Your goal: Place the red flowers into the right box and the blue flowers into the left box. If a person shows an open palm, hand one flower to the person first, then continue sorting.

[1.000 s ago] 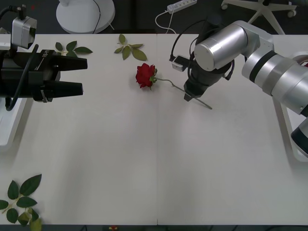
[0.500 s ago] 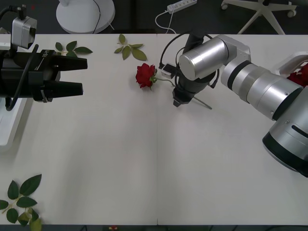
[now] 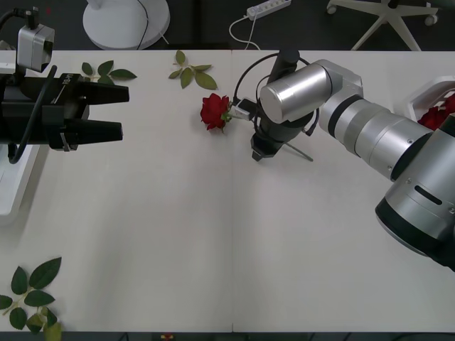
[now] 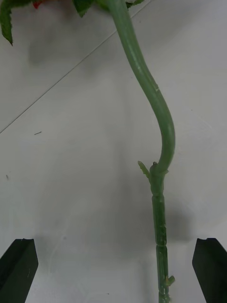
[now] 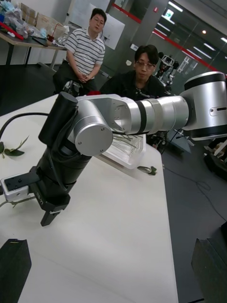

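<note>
One of the red flowers lies on the white table, its green stem running right from the bloom. My right gripper hangs low over that stem just right of the bloom. In the right wrist view the stem runs between its open black fingers, untouched. More red flowers lie in the right box at the right edge. My left gripper hovers open and empty at the far left, above the left box. The blue flowers are out of view.
Loose leaf sprigs lie at the back, back left and front left corner. A round white stand base and a power strip sit beyond the table's far edge. The left wrist view shows my right arm.
My right arm has swung left along the stem, closer to the bloom, which uncovered the right box and its red flowers. The left arm and the rose have not moved.
</note>
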